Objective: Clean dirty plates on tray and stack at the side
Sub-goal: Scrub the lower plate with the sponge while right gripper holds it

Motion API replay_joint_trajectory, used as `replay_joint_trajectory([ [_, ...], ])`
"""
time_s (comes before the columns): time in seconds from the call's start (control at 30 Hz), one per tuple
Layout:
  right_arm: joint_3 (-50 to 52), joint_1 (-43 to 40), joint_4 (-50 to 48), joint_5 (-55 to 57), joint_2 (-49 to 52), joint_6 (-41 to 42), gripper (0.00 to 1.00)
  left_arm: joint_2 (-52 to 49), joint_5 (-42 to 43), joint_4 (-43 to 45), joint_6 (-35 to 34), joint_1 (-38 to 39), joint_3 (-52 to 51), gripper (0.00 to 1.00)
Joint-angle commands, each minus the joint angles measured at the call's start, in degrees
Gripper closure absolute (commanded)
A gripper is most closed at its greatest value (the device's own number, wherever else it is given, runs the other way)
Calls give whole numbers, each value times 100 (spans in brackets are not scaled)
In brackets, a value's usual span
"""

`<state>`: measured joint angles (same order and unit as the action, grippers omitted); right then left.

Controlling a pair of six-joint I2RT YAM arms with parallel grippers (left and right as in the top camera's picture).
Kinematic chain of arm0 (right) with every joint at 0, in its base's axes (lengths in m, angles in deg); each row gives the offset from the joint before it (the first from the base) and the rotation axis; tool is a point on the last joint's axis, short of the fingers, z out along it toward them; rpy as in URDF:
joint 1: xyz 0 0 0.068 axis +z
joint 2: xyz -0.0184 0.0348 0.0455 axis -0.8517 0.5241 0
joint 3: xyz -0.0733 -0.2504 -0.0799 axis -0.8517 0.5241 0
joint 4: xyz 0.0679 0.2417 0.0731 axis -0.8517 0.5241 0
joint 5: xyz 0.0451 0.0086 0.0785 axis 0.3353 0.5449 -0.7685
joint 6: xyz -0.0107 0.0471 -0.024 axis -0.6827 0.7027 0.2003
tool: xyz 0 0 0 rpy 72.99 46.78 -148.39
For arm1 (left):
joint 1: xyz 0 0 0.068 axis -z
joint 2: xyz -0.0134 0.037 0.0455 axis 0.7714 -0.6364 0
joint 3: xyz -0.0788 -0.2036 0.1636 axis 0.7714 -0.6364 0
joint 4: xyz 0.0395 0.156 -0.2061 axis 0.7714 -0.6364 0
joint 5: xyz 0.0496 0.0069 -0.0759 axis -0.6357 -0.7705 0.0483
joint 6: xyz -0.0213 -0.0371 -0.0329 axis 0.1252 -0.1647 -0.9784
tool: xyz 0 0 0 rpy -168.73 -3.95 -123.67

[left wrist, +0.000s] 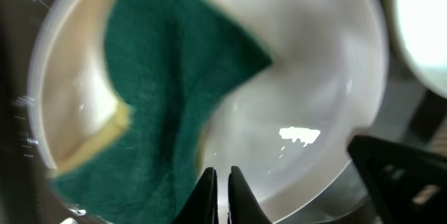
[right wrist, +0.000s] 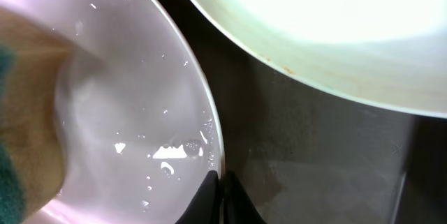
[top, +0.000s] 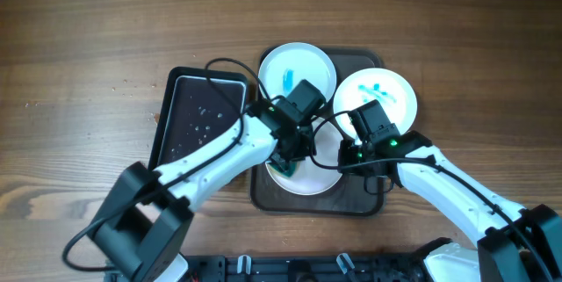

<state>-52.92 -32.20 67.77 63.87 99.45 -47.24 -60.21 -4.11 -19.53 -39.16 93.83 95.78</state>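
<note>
we are scrubbing the round white shallow glazed plate [top: 309,181] at the lower middle of the large dark brown rounded-rectangle tray [top: 369,203], which sits on the wood-grain tabletop [top: 79,54]. the left claw [left wrist: 222,182] is pinched narrow at the edge of the soft green-and-yellow sponge [left wrist: 174,84], which lies creased across the plate's left half in the left wrist view. the right claw [right wrist: 222,181] is closed tight on the same plate's thin rim, at the bottom of its view.

to do this well, we judge the sponge should press flat, fibrous green face down, and sweep small circles through the centre. the right claw meanwhile pins the rim, because wet glaze on a smooth tray will likely skate. the plate shines with droplets and glints, so light pressure should be enough.

two more white plates, each with blue smears, wait on the tray at top centre [top: 307,58] and upper right [top: 395,97]. a smaller black tray [top: 200,141], speckled with water, lies just left of the brown one.
</note>
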Motion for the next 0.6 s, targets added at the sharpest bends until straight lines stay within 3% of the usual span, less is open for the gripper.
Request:
replay_joint_trajectory([
  [0.0,-59,20,-17,20,-57,-120,96,282,-267,-22,144,-2,-79,91],
  [0.2,-59,20,-20,22,-57,-140,96,254,-892,-157,444,-2,-83,63],
  [0.4,-59,20,-24,22,-57,-140,96,-131,-1211,-61,758,0,-199,54],
  [0.57,-59,20,-42,20,-57,-138,95,-616,-1189,275,1056,-2,-269,53],
])
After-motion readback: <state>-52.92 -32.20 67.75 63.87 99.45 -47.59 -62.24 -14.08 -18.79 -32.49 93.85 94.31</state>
